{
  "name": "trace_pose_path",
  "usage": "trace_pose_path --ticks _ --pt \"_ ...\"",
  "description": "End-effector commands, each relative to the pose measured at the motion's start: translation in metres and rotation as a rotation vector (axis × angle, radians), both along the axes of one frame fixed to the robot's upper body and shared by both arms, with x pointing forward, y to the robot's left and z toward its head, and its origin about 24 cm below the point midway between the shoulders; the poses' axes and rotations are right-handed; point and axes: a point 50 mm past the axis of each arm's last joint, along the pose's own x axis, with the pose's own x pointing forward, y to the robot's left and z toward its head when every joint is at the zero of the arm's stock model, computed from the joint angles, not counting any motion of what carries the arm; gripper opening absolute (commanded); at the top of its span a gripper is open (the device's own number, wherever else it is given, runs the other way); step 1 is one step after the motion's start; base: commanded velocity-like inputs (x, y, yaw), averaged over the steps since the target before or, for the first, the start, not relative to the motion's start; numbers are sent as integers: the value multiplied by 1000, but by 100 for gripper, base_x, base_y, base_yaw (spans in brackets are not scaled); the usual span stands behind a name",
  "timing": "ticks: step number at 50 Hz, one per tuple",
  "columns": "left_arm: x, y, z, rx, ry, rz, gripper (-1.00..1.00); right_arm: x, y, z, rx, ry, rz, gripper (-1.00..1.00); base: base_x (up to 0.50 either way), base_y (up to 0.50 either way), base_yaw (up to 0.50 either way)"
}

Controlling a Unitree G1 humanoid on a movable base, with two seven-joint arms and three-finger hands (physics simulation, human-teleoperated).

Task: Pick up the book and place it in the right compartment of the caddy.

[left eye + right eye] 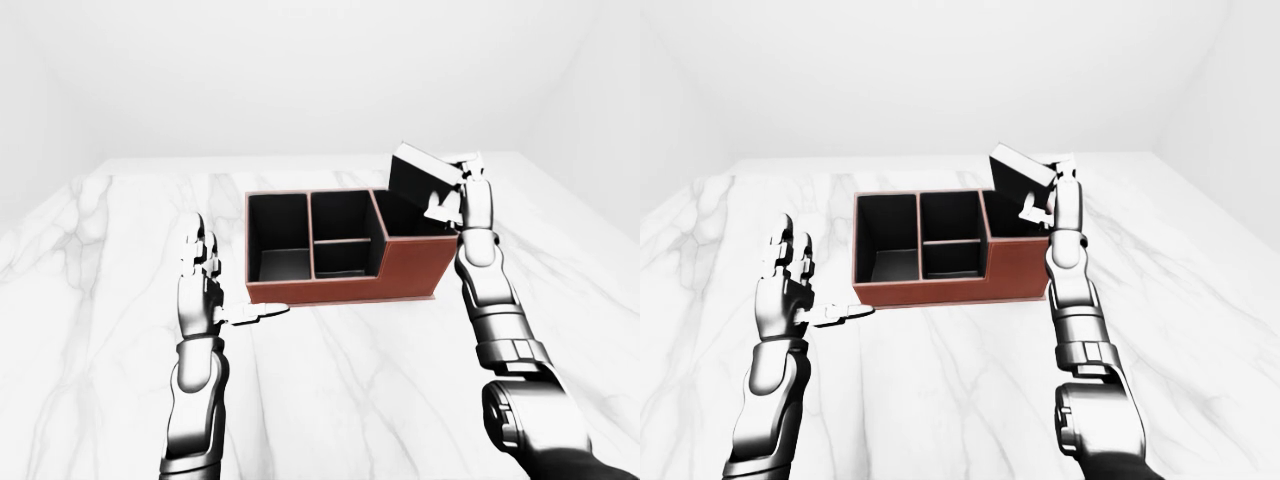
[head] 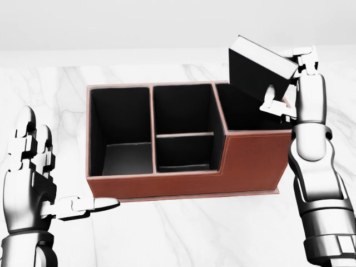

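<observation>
Two hands in play over the marble table (image 2: 183, 239), and the right hand (image 2: 289, 83) has the book (image 2: 257, 69)! Its fingers (image 2: 271, 97) are closed round the dark book's right end, one finger under the lower edge and others hooked over the top corner. The book is tilted, its high corner toward the top of the head view, its low right part dipping over the right compartment (image 2: 250, 108) of the caddy (image 2: 189, 178). Whether the book touches the rim there I cannot tell; most of it is clearly above the caddy's walls, not down inside.

The caddy sits mid-table, reddish-brown outside and black within. At the left is one tall compartment; in the middle, two smaller ones split by a crossbar; at the right, the compartment under the book, where the near wall steps up higher.

Over on the left, the left hand (image 2: 28, 178) is held upright with its fingers spread and gripping nothing. Its thumb (image 2: 89, 206) points toward the caddy's lower left corner, just beside it but apart in the left-eye view.
</observation>
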Motion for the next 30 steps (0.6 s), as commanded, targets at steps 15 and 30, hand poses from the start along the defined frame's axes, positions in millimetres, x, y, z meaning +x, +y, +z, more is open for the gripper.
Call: trace_pose_path --ticks 15,30 --pt "-1 -2 2 -5 -8 -17 100 10 -7 7 77 13 -7 -100 0 0 0" --pt "-1 -2 1 -6 -4 -17 100 17 -9 -5 70 92 -27 -100 0 0 0"
